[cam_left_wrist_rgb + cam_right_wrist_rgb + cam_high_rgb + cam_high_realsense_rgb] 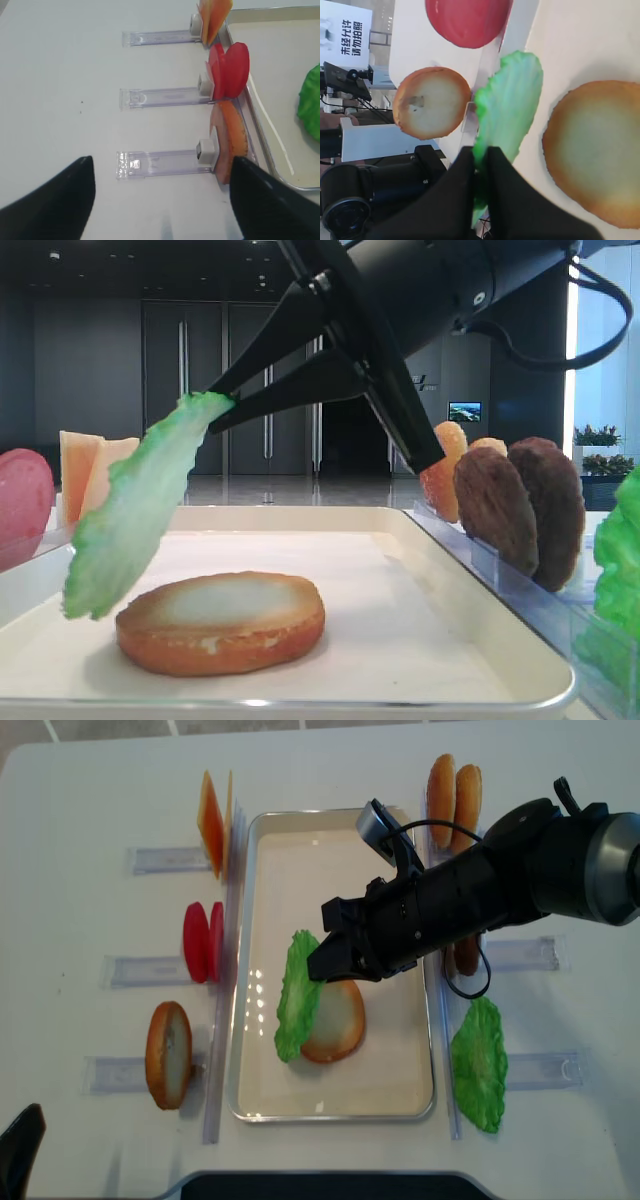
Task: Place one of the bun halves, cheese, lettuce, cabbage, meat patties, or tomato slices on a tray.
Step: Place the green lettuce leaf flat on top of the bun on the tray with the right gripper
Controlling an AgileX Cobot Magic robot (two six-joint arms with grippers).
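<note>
My right arm reaches across the large off-white rectangular tray (250, 1105), its black claw (222, 410) clamped on the upper edge of a floppy bright green lettuce leaf (135, 505). The leaf hangs above the tray beside the round golden-brown bun half (221, 621). A white table (90, 810) supports everything; a dim hall lies behind.
</note>
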